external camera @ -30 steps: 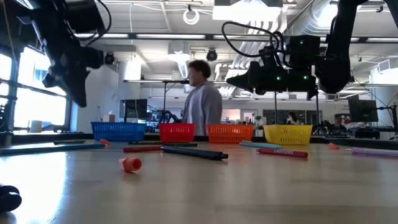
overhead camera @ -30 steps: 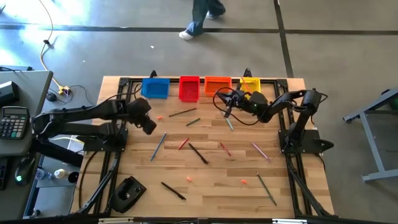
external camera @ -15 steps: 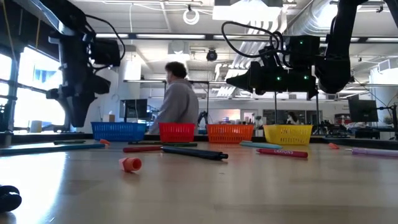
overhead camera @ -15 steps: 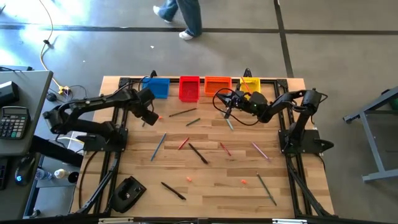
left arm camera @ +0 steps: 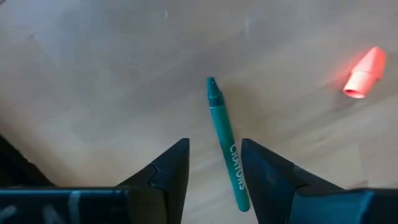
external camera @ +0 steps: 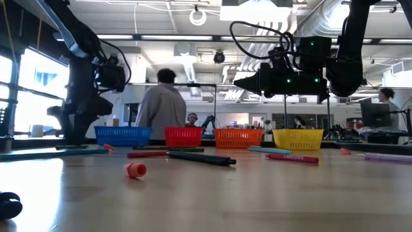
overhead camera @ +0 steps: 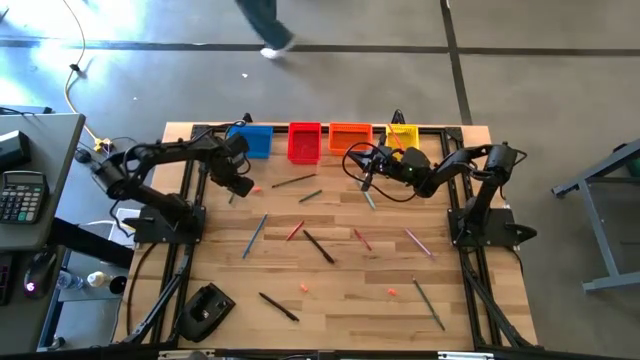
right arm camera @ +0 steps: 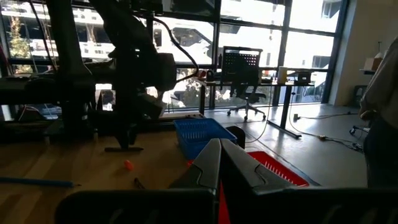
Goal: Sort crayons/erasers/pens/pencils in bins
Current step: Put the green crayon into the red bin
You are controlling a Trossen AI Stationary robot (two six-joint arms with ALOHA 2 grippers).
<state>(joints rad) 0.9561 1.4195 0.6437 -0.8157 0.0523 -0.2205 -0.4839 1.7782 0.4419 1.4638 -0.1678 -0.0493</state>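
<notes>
Green wax crayon (left arm camera: 227,149) on pale wood: the left wrist view looks straight down on it, lying just ahead of and between the spread fingers of the left gripper (left arm camera: 214,163), which hold nothing. A pink-red eraser (left arm camera: 364,65) lies near the crayon, apart from it. Over the last second the left arm has swung in from the table's left part toward the blue bin (overhead camera: 251,141), and its jaws have gone from shut to partly open. In the high view the left gripper (overhead camera: 238,186) now hangs just in front of the blue bin, above the table (overhead camera: 340,290). The change suggests a pick is being set up, probably on the crayon, though the gripper's height above it is hard to judge. The right gripper (overhead camera: 366,180) waits with fingers closed and empty, in front of the orange bin (overhead camera: 349,136). Red bin (overhead camera: 304,140) and yellow bin (overhead camera: 402,133) complete the row; most sticks remain unsorted.
</notes>
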